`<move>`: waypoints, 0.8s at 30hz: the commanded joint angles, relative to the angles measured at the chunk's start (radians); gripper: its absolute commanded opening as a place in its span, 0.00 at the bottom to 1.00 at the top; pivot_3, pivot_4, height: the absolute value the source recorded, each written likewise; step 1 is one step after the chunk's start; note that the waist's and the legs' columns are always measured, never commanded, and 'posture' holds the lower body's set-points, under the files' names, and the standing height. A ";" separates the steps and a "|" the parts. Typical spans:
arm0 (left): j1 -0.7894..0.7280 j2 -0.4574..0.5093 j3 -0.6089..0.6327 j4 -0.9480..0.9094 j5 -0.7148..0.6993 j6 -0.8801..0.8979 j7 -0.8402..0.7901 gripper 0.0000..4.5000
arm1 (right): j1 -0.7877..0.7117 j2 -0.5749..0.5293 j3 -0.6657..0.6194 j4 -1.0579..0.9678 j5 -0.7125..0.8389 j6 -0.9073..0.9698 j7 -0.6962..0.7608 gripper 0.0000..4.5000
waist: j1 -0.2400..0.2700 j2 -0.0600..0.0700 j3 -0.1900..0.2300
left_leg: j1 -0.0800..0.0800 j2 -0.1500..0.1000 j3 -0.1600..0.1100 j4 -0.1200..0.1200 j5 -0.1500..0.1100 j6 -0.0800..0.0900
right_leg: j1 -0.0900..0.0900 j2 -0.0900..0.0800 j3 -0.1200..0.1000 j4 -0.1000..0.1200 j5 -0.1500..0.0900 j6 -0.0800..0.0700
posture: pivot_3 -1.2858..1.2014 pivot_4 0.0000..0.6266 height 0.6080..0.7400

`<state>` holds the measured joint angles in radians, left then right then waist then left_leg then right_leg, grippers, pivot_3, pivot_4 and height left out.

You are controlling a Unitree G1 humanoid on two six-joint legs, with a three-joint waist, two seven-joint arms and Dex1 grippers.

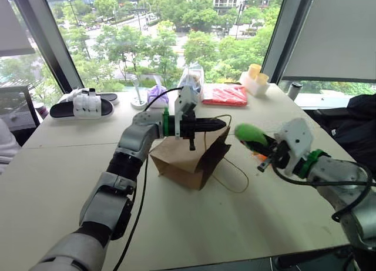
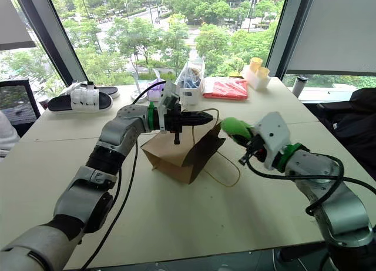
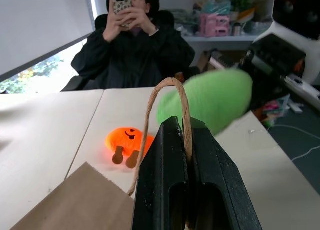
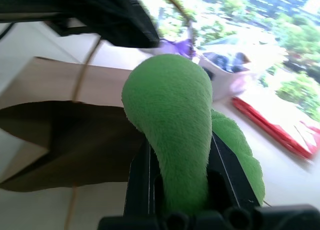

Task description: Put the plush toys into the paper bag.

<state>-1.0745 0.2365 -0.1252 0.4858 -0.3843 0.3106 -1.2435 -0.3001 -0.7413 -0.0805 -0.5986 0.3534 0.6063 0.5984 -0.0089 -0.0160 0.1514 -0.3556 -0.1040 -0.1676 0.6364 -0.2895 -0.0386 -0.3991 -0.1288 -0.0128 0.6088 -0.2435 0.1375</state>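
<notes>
Right gripper (image 2: pixel 245 143) clenched on green plush (image 2: pixel 235 127), beside paper bag (image 2: pixel 182 156) mouth. Left gripper (image 1: pixel 218 124) pinching cord handle (image 3: pixel 167 98). Orange plush (image 3: pixel 127 140) on table (image 1: pixel 53 177).

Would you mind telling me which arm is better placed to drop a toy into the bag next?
The right. Its gripper already holds the green plush toy facing the paper bag's open mouth, while the left gripper is shut on the bag's cord handle.

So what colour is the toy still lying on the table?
Bright orange with a dark smiley face, clearest in the left wrist view.
</notes>
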 commanded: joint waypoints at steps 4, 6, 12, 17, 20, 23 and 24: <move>-0.044 -0.001 0.035 -0.030 -0.041 0.030 -0.039 0.00 | -0.047 -0.024 0.168 0.107 -0.159 -0.190 0.079 0.01 | -0.001 0.000 0.000 | 0.000 0.000 -0.001 0.001 0.000 0.000 | 0.000 0.000 0.001 0.000 0.000 0.000 | 0.52 0.24 1.00; -0.038 0.003 0.035 -0.051 -0.057 0.053 -0.053 0.00 | -0.070 -0.012 0.207 0.177 -0.215 -0.256 0.080 0.01 | -0.002 0.000 0.000 | 0.000 0.000 -0.001 0.001 0.000 0.000 | 0.000 0.000 0.001 0.000 0.000 0.000 | 0.52 0.24 1.00; -0.016 0.004 0.039 -0.112 -0.083 0.103 -0.051 0.00 | -0.164 -0.010 0.342 0.355 -0.405 -0.441 0.114 0.01 | -0.007 0.000 0.000 | 0.000 0.000 0.000 0.001 0.000 0.000 | -0.001 0.000 0.002 0.001 0.000 0.000 | 0.52 0.24 1.00; 0.007 0.002 0.042 -0.168 -0.105 0.147 -0.039 0.00 | -0.254 0.065 0.401 0.469 -0.462 -0.542 0.133 0.01 | -0.006 0.000 0.000 | 0.000 0.000 0.000 0.001 0.000 0.000 | -0.001 0.000 0.002 0.002 0.000 0.000 | 0.52 0.24 1.00; 0.031 0.005 0.030 -0.200 -0.101 0.149 -0.037 0.00 | -0.309 0.126 0.450 0.551 -0.508 -0.607 0.143 0.01 | -0.008 0.000 0.000 | 0.001 0.000 0.000 0.001 0.000 -0.001 | -0.001 0.000 0.002 0.002 0.000 0.000 | 0.52 0.24 1.00; 0.046 0.004 0.025 -0.223 -0.099 0.158 -0.028 0.00 | -0.358 0.173 0.482 0.625 -0.551 -0.657 0.141 0.01 | -0.007 0.000 0.000 | 0.000 0.000 0.000 0.001 0.000 -0.001 | -0.002 0.001 0.002 0.002 0.000 0.000 | 0.52 0.24 1.00; 0.050 0.005 0.022 -0.227 -0.094 0.157 -0.023 0.00 | -0.369 0.187 0.482 0.642 -0.558 -0.665 0.137 0.01 | -0.006 0.000 0.000 | 0.000 0.000 0.000 0.001 0.000 -0.001 | -0.002 0.001 0.003 0.002 0.000 -0.001 | 0.52 0.24 1.00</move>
<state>-1.0172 0.2368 -0.1051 0.2993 -0.4692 0.4701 -1.2737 -0.6382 -0.5659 0.4116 0.0403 -0.1916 -0.0279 0.7415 -0.0151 -0.0160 0.1514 -0.3556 -0.1040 -0.1682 0.6378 -0.2891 -0.0395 -0.4010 -0.1282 -0.0102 0.6112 -0.2432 0.1370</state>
